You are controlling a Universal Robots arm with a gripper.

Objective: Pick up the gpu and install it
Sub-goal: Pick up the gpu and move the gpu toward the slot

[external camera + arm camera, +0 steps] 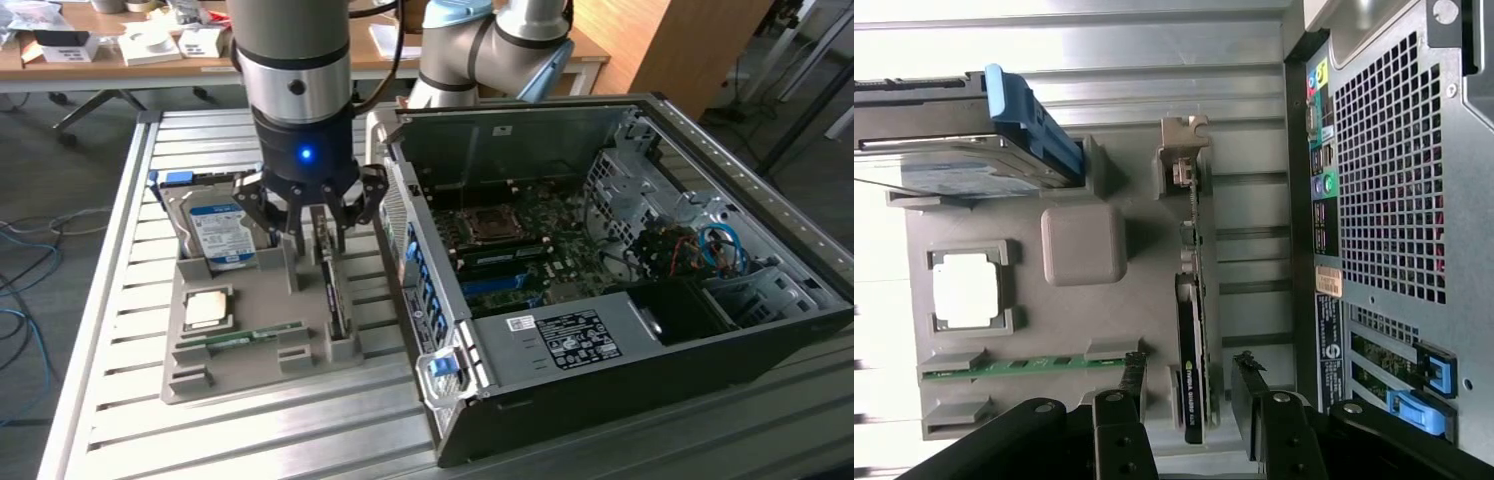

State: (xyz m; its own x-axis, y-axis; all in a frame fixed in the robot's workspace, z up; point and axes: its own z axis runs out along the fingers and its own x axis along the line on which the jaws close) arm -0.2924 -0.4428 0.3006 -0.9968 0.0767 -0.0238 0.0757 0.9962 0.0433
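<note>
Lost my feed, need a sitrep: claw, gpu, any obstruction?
Claw open, low over the tray. Gpu on edge in its slot, between the fingers, not gripped. Hard drive in its own slot, apart from the claw.

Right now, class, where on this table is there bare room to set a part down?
Bare table slats lie below the grey tray in the exterior view, and above it too. Crowded: the strip between tray and computer case, where the open claw straddles the graphics card.

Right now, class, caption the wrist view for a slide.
Open gripper lined up over the gpu, standing on edge in its grey holder beside the computer case.
</note>
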